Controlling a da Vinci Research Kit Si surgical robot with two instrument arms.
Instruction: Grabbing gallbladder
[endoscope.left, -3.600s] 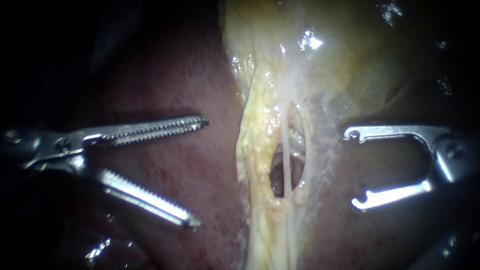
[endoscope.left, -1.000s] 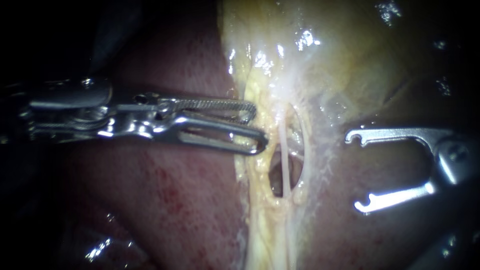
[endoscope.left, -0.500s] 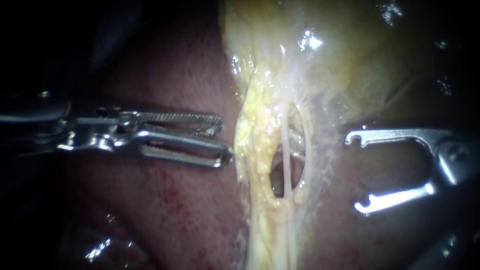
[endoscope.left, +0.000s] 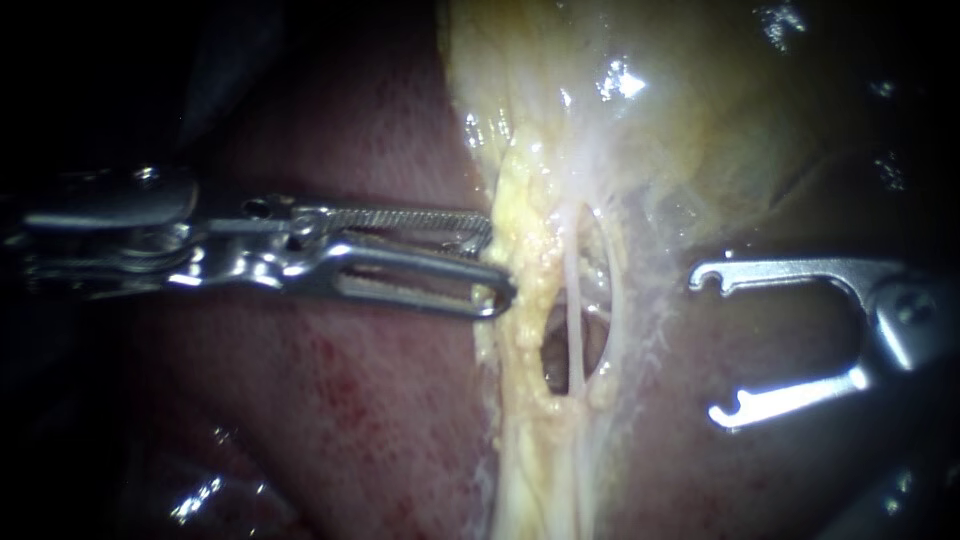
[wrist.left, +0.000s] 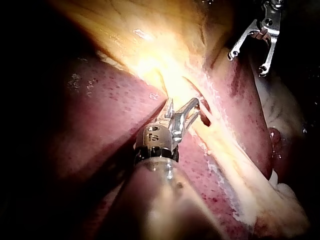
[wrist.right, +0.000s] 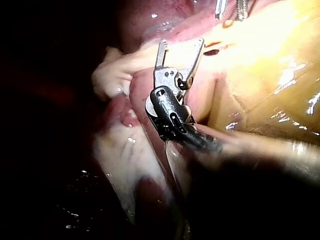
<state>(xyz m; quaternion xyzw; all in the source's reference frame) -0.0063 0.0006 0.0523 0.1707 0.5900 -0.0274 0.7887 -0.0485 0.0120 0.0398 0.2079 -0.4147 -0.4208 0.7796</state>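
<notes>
Left end effector (endoscope.left: 495, 262) narrow, tips against yellow tissue (endoscope.left: 530, 240) — right end effector (endoscope.left: 709, 341) wide.

bright light pools mid-scene with wet glints (endoscope.left: 620, 80), while black shadow (endoscope.left: 90, 70) fills the edges.

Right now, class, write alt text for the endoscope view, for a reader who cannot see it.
The left instrument comes in with jaws slightly open, their tips at the edge of a yellow tissue strip running down from the gallbladder. The right instrument hovers apart from it, jaws wide open, over the dark red liver.
</notes>
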